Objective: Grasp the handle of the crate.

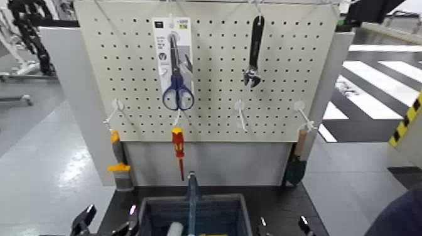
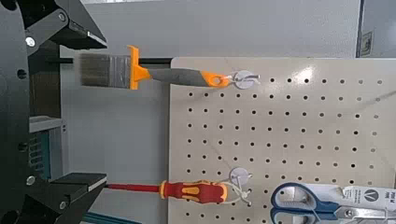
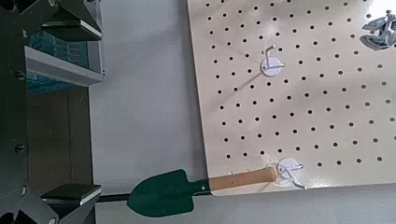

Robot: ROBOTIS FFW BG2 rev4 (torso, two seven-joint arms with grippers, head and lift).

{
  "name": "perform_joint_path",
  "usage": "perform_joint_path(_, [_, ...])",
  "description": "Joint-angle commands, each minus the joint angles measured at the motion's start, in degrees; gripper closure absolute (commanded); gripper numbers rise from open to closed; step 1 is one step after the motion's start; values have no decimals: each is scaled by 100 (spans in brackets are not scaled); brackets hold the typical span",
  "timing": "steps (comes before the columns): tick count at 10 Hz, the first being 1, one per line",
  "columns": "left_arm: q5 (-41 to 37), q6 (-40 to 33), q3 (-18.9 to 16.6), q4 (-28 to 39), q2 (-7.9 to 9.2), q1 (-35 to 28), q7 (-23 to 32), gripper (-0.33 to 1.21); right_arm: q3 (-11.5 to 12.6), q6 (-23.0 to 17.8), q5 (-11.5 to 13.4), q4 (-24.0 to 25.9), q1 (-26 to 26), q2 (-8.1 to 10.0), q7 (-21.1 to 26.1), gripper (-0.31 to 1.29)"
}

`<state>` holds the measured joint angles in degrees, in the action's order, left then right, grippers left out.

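you're looking at the handle (image 1: 191,194) standing upright mid-crate (image 1: 240,207), between both grippers; left gripper (image 1: 107,221) and right gripper (image 1: 282,226) both sitting spread, holding nothing.

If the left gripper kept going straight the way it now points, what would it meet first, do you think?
Probably the grey panel beside the pegboard, between the brush and the screwdriver; the left gripper is open, and depth is unclear.
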<state>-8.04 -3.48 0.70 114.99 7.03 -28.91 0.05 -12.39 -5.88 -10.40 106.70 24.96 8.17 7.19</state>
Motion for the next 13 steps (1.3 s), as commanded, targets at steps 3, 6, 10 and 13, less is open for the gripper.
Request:
perform_joint_path(3, [-57, -48, 0, -47, -8, 35, -23, 27, 0, 8, 3, 0, 0, 0, 1, 15])
perform_joint_path(6, [-374, -74, -176, -161, -70, 290, -832, 22, -18, 43, 3, -9, -9, 0, -7, 15])
perform_joint_path(10, [-1446, 198, 0, -91, 229, 439, -849, 7, -35, 96, 3, 9, -9, 9, -7, 15])
perform_joint_path(13, [-2843, 1174, -96, -135, 431, 799, -1332, 11, -44, 123, 3, 26, -18, 18, -16, 15])
